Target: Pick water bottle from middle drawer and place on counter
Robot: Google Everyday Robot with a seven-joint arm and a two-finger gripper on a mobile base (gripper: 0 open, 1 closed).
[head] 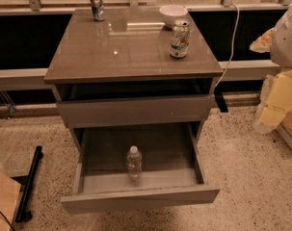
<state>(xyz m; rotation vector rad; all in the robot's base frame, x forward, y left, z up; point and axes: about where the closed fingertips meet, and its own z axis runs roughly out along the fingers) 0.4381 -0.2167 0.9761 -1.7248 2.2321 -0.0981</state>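
The water bottle [134, 162], clear with a white cap, stands upright in the middle drawer [140, 198], near the middle of its front wall. The drawer is pulled fully out below another flat drawer front [136, 110]. The glossy grey-brown counter [121, 52] tops the cabinet. My gripper and a white part of the arm [286, 32] show at the right edge, above and to the right of the cabinet.
On the counter stand a dark silvery can [96, 4] at the back left, a white bowl [173, 15] at the back right, and a white-and-green can [179, 39] in front of the bowl. A white cable [232, 42] hangs to the right. A cardboard box sits on the floor at right.
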